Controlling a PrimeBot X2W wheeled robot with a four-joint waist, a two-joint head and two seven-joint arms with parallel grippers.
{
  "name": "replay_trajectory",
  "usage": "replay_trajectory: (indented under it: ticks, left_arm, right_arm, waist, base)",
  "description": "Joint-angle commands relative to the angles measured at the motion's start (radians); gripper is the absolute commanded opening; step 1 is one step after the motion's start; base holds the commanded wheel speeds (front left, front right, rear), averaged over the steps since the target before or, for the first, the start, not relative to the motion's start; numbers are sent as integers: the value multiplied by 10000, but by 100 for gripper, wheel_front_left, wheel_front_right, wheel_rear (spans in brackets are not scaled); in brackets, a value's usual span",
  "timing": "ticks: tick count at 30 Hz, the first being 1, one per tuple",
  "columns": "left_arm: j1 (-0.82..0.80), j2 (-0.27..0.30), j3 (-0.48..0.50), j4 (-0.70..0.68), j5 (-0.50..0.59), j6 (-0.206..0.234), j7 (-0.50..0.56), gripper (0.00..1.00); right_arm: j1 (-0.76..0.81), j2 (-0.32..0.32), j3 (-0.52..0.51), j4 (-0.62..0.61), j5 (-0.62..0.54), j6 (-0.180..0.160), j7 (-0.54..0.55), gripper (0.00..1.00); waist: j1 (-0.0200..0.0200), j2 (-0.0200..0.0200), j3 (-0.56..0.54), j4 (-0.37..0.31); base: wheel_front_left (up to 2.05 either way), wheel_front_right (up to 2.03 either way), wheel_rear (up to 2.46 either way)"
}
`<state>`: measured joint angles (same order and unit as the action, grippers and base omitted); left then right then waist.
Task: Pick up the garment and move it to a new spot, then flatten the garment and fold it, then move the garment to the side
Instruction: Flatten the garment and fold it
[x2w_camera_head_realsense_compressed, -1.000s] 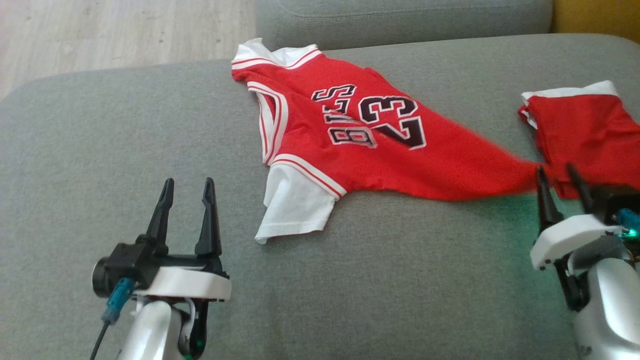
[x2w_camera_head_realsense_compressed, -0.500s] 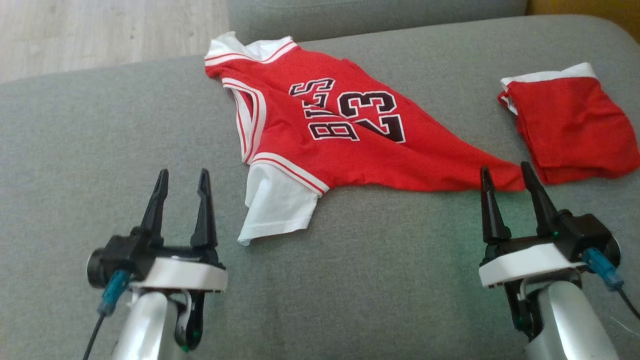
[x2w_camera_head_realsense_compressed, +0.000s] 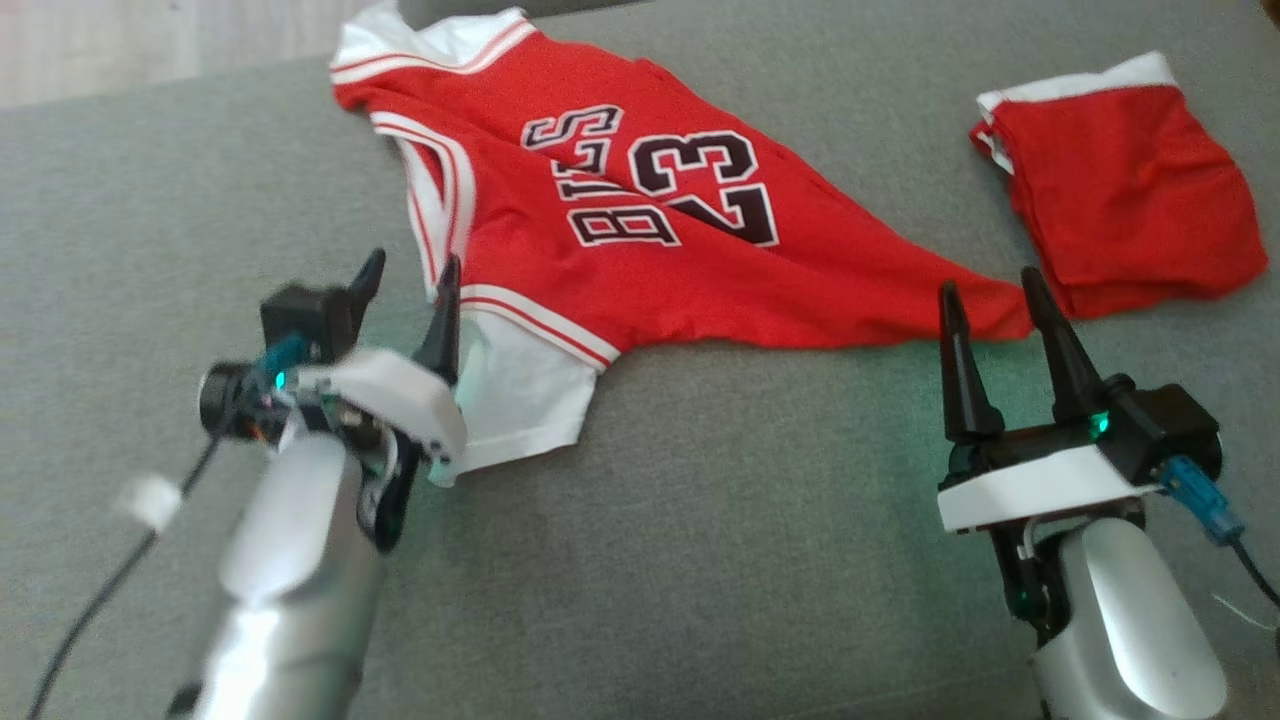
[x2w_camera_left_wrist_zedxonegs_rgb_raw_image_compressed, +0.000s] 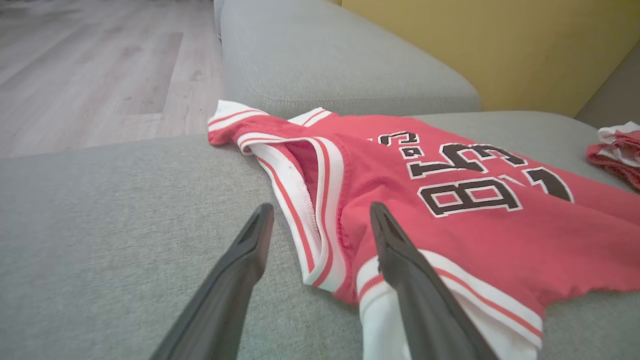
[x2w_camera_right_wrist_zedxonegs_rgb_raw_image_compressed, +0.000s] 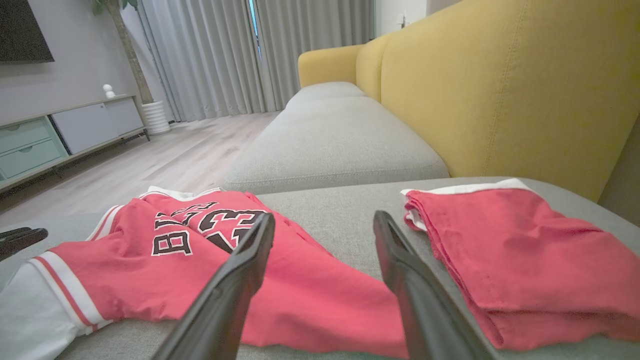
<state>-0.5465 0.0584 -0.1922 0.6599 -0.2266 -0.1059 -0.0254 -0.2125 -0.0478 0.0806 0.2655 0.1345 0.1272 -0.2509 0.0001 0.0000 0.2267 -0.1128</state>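
Flattening seems in hand: the rumpled red-and-white fabric jersey (x2w_camera_head_realsense_compressed: 640, 260) numbered 23 lies at 12 o'clock on the grey sofa cushion (x2w_camera_head_realsense_compressed: 750, 520), the left gripper (x2w_camera_head_realsense_compressed: 412, 262) at its 8 o'clock sleeve and the right gripper (x2w_camera_head_realsense_compressed: 990, 282) at its 4 o'clock hem both gaping empty, next to pinch and pull outward.

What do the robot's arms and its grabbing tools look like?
The left arm and right arm are shiny silver tubes. The left tool and right tool match: a white block, a black part, and two long, pointed black fingers. Each has a blue plug, a thin dark cable and a small green light.
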Motion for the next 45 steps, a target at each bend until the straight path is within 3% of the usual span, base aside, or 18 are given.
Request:
replay_trajectory:
  ticks: [1,14,15,16,17,28,37,40,41,45]
  left_arm:
    - [-659,343,264,25,-47,-57,183,100]
    - [-2438,761,118,2536,-293,-82,1413,100]
    - [-2494,750,112,2665,-359,-102,1464,83]
    - [-2540,754,103,2767,-410,-119,1470,28]
    - [-2579,775,112,2839,-465,-132,1417,0]
    - [-3009,1400,644,2811,-987,-160,135,0]
    - [-3352,2440,542,2229,-782,-95,351,0]
    - [-3459,2531,290,2066,-644,-124,386,0]
    - [-3487,2551,223,2044,-616,-134,349,100]
    - [-3488,2639,3,1981,-404,-61,-65,100]
  right_arm:
    - [-293,-25,296,-372,95,35,-107,100]
    - [-502,-25,480,-449,356,35,-108,100]
    - [-505,-24,484,-453,365,35,-108,100]
    - [-510,-24,487,-454,371,35,-108,100]
    - [-519,-24,483,-449,373,35,-108,100]
    - [-446,-24,409,-353,274,35,-108,100]
    - [-424,-24,535,-271,266,35,-108,100]
    - [-453,-24,556,-262,261,35,-108,100]
    - [-455,-24,551,-258,253,35,-108,100]
    - [-440,-24,539,-208,205,35,-108,100]
  waist:
    - [-1,0,273,-227]
    - [-1,0,879,-761]
    - [-1,0,890,-777]
    - [-1,0,894,-792]
    - [-1,0,892,-800]
    - [-1,0,520,-429]
    - [-1,0,317,-73]
    - [-1,0,377,-50]
    - [-1,0,396,-35]
    - [-1,0,374,68]
  base:
    - [0,0,0]
    - [0,0,0]
    - [0,0,0]
    - [0,0,0]
    - [0,0,0]
    - [0,0,0]
    - [0,0,0]
    - [0,0,0]
    - [0,0,0]
    - [0,0,0]
